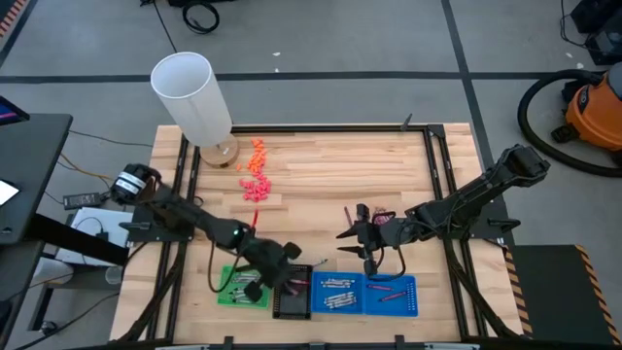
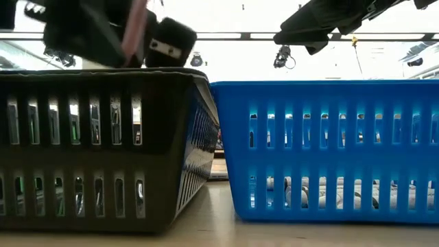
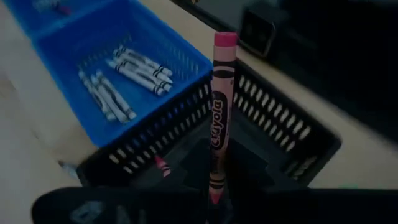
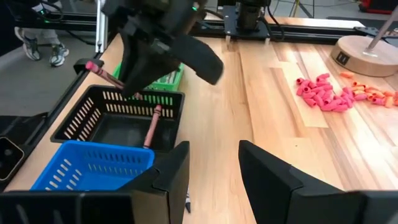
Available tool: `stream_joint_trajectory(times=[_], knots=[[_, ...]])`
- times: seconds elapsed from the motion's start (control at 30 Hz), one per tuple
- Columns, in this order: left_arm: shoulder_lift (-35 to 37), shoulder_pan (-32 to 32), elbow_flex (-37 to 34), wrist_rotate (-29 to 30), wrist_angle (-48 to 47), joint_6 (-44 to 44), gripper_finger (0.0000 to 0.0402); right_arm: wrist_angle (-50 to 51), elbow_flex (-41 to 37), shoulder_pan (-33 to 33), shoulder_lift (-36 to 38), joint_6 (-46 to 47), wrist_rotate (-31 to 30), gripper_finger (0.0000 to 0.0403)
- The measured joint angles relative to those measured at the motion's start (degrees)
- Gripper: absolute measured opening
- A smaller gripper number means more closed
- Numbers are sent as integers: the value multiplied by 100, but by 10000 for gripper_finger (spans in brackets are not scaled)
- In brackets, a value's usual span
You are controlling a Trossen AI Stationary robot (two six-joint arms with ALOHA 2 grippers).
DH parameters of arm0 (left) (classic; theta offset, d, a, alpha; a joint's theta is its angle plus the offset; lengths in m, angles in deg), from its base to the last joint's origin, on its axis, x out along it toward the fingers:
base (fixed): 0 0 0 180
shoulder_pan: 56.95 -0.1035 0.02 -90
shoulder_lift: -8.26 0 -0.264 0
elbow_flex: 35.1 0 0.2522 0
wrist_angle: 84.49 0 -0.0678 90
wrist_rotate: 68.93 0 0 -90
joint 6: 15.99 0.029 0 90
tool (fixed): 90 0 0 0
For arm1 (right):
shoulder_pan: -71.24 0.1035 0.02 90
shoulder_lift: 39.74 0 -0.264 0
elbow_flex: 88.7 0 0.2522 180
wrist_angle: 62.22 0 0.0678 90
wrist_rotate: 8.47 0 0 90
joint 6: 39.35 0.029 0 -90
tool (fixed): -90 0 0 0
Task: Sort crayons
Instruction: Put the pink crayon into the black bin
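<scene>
Holding a pink paper-wrapped crayon (image 3: 219,118) upright between its two dark fingers, the left gripper (image 1: 264,275) hangs over the black slotted plastic basket (image 1: 292,297) at the lower centre of the high view; in the left wrist view we see the stick standing at the frame's centre, its lower end pinched and hidden between the fingers. We find a second pink crayon (image 4: 151,126) leaning inside the basket at the left of the right wrist view. Right of the black basket in the high view stands a blue slotted plastic tray (image 1: 342,296) holding grey-silver crayons (image 3: 138,68), which show at the upper left of the left wrist view. A green slotted tray (image 1: 236,287) lies left of the black basket.

The right gripper (image 1: 367,243) waits with its fingers spread and empty, right of centre in the high view, above the bare wooden table (image 1: 330,165).

We judge three risks. The pinch sits near one end, so the crayon may swing or slip. Released off-centre, it may strike the rim and roll onto the table. Drifting rightward, it may land among the grey-silver sticks, spoiling the sort.
</scene>
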Motion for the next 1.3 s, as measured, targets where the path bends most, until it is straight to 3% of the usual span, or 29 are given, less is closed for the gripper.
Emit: stream_joint_trajectory(times=[0.13,0.33,0.57,0.73,0.9,1.03,1.3], knots=[[-47,203,4,490,-214,1085,48,0,0,-2,0,2,0,148],[-118,248,0,1024,-495,1581,50,-37,0,-2,0,20,0,148],[-136,331,2,1019,-303,1894,116,-8,-2,7,0,54,0,148],[-136,346,2,1068,-115,1706,167,11,-2,4,0,37,0,148],[-210,232,10,1112,-34,1009,169,11,-2,5,0,24,0,148],[-419,242,462,1115,-554,654,160,20,-2,7,0,7,0,148],[-1058,262,1878,1181,-2684,10,148,101,-7,0,0,20,0,148]])
